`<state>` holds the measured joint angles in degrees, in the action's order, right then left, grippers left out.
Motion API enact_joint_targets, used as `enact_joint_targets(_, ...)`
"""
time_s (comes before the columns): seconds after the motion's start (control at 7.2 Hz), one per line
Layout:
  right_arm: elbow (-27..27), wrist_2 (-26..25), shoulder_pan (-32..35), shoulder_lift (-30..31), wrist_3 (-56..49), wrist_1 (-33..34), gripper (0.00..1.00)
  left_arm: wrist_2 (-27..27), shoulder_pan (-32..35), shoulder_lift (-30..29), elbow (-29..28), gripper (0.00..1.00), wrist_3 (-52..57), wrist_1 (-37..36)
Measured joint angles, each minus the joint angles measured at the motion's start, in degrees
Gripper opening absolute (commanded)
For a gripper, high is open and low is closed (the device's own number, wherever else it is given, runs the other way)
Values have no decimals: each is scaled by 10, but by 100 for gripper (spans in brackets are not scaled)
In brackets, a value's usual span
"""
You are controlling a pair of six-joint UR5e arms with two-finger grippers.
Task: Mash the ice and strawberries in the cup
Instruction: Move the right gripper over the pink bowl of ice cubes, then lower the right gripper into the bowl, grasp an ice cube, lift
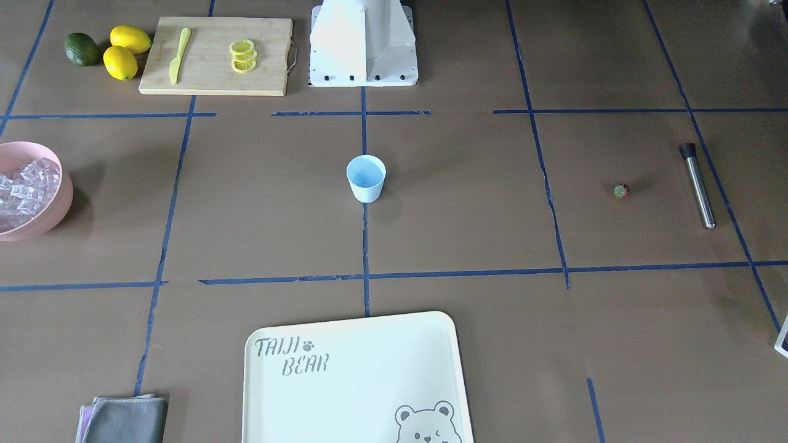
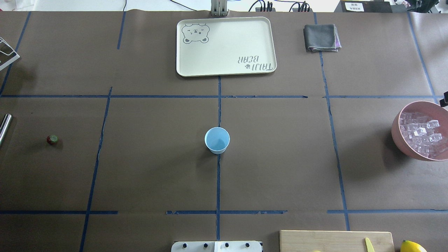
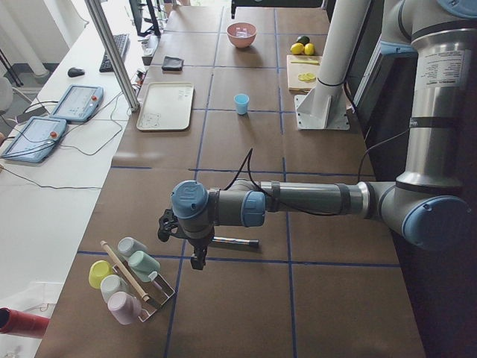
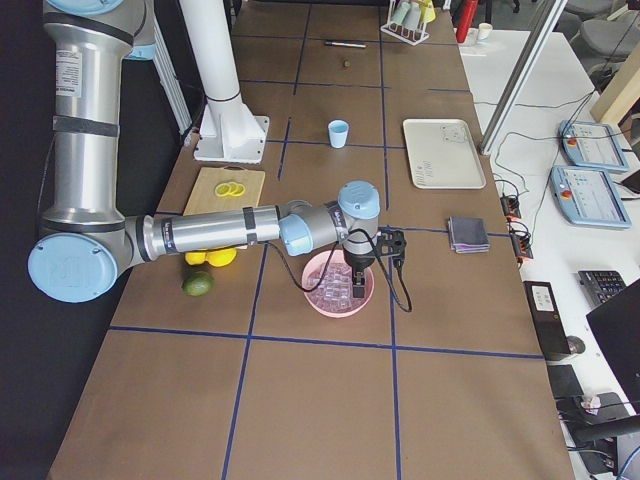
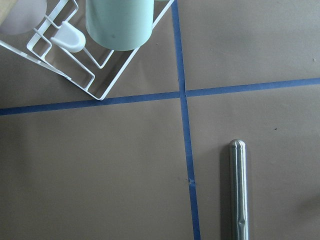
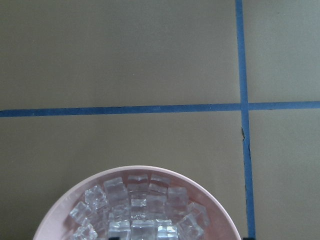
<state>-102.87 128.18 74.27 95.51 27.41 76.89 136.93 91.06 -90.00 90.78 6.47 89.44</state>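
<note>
Cup upright, worktop centre. Strawberry well apart, nr steel rod. Ice in pink bowl, R fingers above. L fingers nr rod. Opening of both: wide.

Tray, grey cloth, cutting board, two lemons.

Both grippers show in the side views, the right one also at the overhead view's right edge. The left gripper is small and dark, and the right gripper hangs over the bowl. Both pairs of jaws are apart.

The left arm hides one end of the muddler. In the overhead view the left edge cuts the muddler, the right edge the bowl, and the near edge the board and a lemon. In the front view the tray and cloth run off the lower edge. The strawberry is too small for detail.
</note>
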Motion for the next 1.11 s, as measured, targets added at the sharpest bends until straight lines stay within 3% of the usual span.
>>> enact_joint_targets(1.11, 39, -2, -50, -6, 9, -9, 71, 0, 0, 1, 6, 100, -1, 0)
